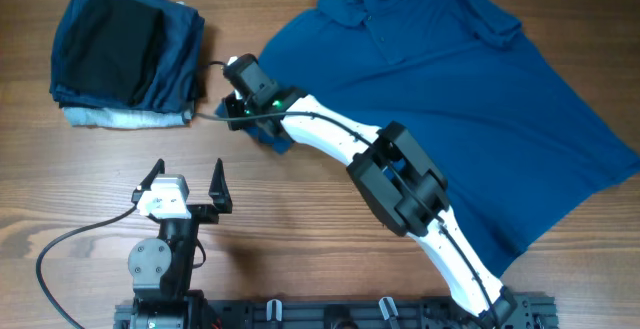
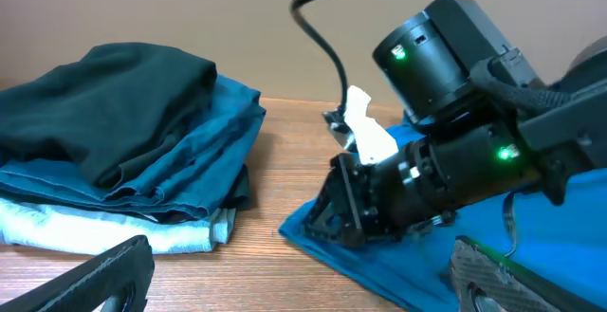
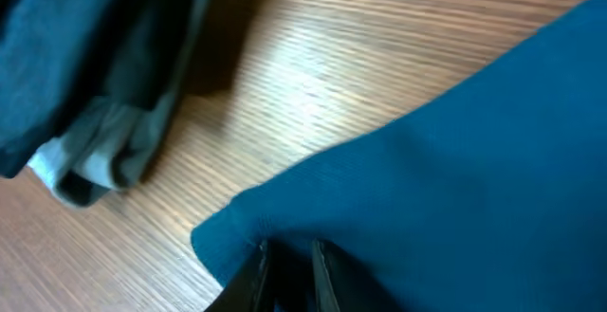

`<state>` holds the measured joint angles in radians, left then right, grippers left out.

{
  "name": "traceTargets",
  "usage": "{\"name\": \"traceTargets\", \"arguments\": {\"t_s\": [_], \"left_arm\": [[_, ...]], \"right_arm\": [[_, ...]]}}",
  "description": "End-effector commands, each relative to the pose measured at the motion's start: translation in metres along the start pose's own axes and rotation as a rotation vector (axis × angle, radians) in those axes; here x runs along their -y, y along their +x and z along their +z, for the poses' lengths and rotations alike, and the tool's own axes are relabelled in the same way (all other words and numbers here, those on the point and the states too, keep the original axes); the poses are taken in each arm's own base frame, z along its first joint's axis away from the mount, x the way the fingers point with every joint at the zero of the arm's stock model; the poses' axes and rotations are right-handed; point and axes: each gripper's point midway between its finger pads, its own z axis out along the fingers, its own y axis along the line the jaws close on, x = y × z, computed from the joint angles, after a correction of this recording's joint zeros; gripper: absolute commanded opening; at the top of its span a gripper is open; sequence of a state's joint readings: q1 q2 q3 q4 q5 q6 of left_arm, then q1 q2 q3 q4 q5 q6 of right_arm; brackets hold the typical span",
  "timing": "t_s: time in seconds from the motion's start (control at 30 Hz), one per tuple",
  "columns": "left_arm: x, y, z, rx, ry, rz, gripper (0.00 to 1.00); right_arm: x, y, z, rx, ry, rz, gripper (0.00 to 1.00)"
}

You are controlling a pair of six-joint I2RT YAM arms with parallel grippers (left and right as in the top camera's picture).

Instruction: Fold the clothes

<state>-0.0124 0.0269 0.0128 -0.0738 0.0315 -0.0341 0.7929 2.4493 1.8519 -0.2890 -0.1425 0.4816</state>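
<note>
The medium-blue shirt [image 1: 450, 79] lies spread flat on the wooden table, collar at the top. My right gripper [image 1: 262, 129] reaches across to the shirt's left sleeve edge and is opening at the cloth. In the right wrist view its fingers [image 3: 289, 255] are slightly apart at the blue sleeve [image 3: 455, 141] near its corner. My left gripper [image 1: 185, 181] is open and empty, near the table's front. In the left wrist view its fingers [image 2: 299, 288] frame the sleeve corner [image 2: 379, 265] and the right gripper [image 2: 356, 208].
A stack of folded garments [image 1: 125, 54], black on dark blue on pale grey-blue, sits at the far left. It also shows in the left wrist view [image 2: 123, 151] and the right wrist view [image 3: 85, 65]. The right arm's cable [image 2: 322, 27] loops above.
</note>
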Motion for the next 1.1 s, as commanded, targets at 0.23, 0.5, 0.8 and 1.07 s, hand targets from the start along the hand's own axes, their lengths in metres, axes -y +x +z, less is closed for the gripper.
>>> {"name": "traceTargets", "arguments": {"t_s": [0.23, 0.5, 0.8, 1.07], "left_arm": [[0.003, 0.003, 0.000, -0.004, 0.017, 0.016, 1.00], [0.003, 0.003, 0.000, -0.004, 0.017, 0.016, 1.00], [0.003, 0.003, 0.000, -0.004, 0.017, 0.016, 1.00], [0.002, -0.007, 0.000, 0.036, 0.007, 0.056, 1.00]], "right_arm": [[0.074, -0.100, -0.166, 0.166, 0.147, 0.084, 0.28], [0.304, -0.032, -0.263, -0.063, 0.641, 0.387, 1.00], [0.505, 0.058, -0.423, 0.028, 0.953, 0.870, 1.00], [0.561, 0.056, -0.476, 0.248, 1.031, 0.931, 1.00]]}}
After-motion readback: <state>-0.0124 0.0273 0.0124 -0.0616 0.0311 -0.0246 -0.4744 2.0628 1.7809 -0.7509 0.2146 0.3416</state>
